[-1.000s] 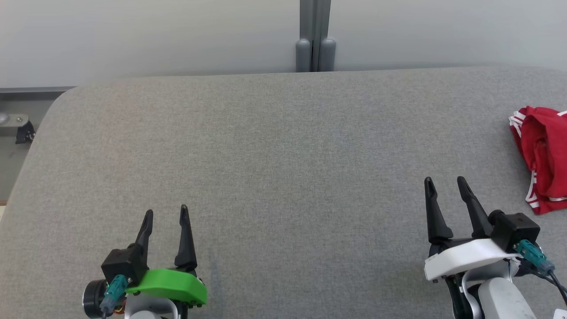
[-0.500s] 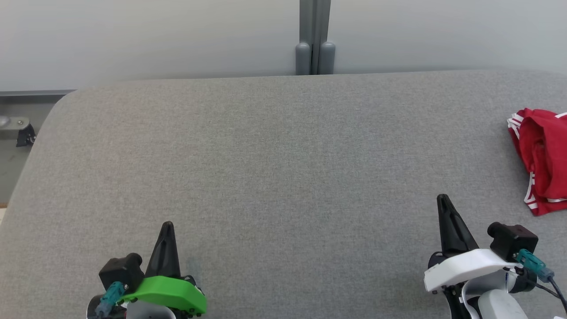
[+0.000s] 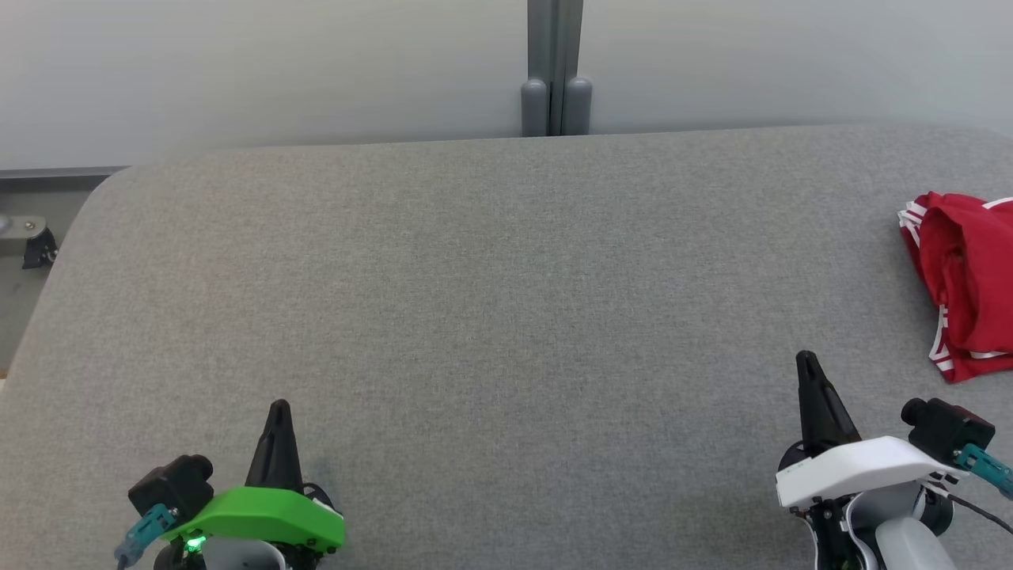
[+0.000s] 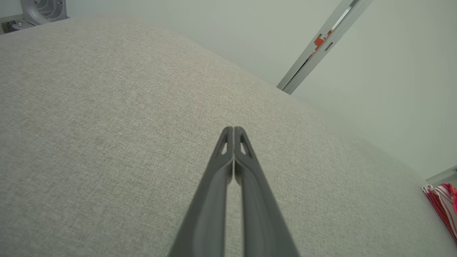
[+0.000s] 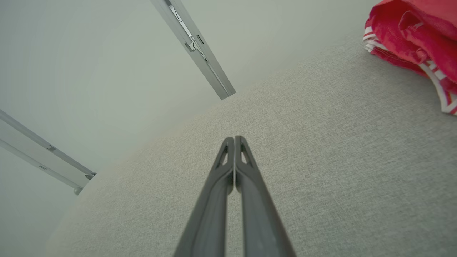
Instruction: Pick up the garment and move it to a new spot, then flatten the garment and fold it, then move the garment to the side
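Both pairs of fingers, spread a second ago, are now pressed together on nothing: left gripper [image 3: 278, 408] near-left, right gripper [image 3: 807, 360] near-right, over the grey table [image 3: 506, 317]. The red garment [image 3: 969, 285] lies folded at the right edge, partly cut off by the frame. This is a garment already set aside. Its visible long axis runs near-to-far, with the white-striped hems facing left.

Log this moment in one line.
left gripper: shut, empty | right gripper: shut, empty | garment: folded, right of right gripper, not held | stage: garment set aside, done
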Available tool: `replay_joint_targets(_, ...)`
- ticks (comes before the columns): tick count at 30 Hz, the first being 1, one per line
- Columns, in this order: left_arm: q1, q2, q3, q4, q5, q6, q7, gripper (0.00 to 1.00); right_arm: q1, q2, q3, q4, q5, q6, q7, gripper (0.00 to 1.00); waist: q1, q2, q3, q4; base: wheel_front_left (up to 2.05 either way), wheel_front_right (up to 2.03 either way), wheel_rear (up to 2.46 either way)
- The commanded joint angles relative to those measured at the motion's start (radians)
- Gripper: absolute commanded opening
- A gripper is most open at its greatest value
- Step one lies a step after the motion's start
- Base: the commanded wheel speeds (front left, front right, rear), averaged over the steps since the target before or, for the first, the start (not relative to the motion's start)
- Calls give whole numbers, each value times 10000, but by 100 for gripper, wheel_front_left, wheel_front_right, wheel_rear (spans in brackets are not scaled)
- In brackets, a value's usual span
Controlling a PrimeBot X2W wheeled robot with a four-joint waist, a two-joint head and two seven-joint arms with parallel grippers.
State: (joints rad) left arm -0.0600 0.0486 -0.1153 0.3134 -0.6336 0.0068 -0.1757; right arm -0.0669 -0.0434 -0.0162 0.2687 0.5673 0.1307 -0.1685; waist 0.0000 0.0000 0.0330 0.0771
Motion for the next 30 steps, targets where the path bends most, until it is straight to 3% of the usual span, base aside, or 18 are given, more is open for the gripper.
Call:
replay_joint_targets(1, -219, 57, 128, -191, -397, -98, 81, 0, -222, -33, -58, -172, 410, 2, 84, 0, 0, 0, -5, -11, 0, 0, 0)
replay_joint_targets(30, -362, 91, 915, -404, -4003, -599, 1117, 0, -333, -56, -416, -220, 4215, 1, 1129, 0, 0, 0, -86, -220, 0, 0, 0)
